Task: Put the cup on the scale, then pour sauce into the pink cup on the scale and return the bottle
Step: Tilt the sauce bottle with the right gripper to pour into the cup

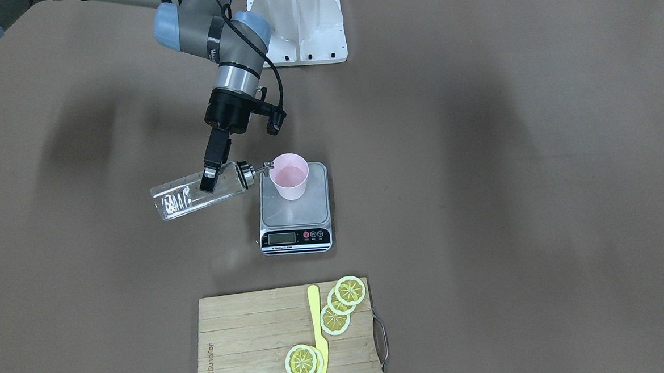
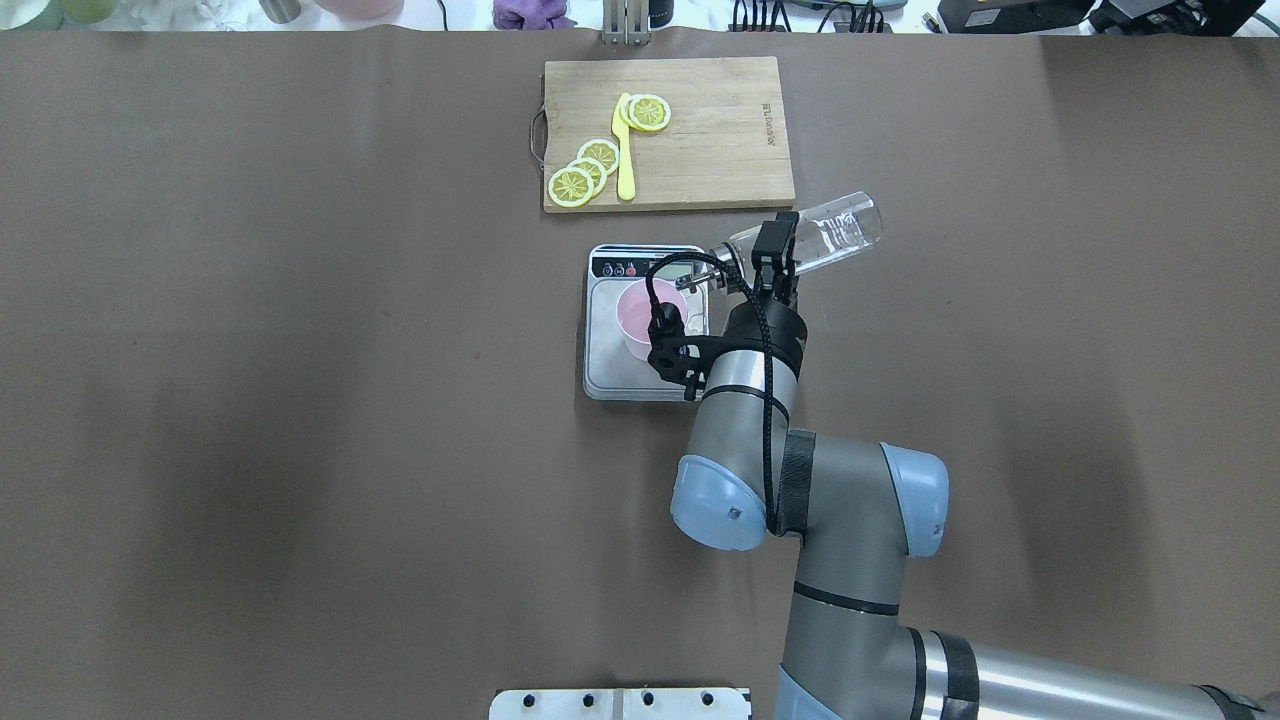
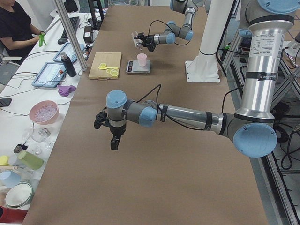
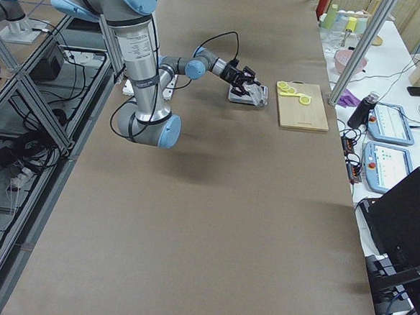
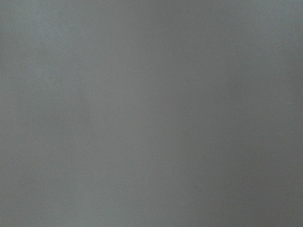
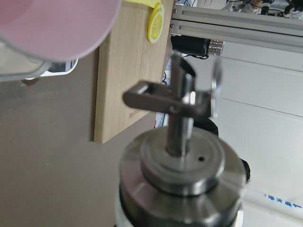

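You had a clear, glossy glass bottle [image 1: 179, 201] with a polished metal cap [image 6: 182, 165], and a cup [image 1: 289, 176] of smooth, pale pink plastic. The scale [image 1: 296, 214] showed a brushed steel platform and a glossy black front strip. The table [image 1: 480, 201] wore a matt brown covering, and the cutting board [image 1: 249, 338] was pale, grained wood bearing a smooth yellow plastic knife [image 1: 316, 324].

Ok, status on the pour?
Right gripper shut on bottle, tipped, spout at cup rim. Cup on scale. Left gripper aside, empty, open or shut unclear. Nothing blocking.
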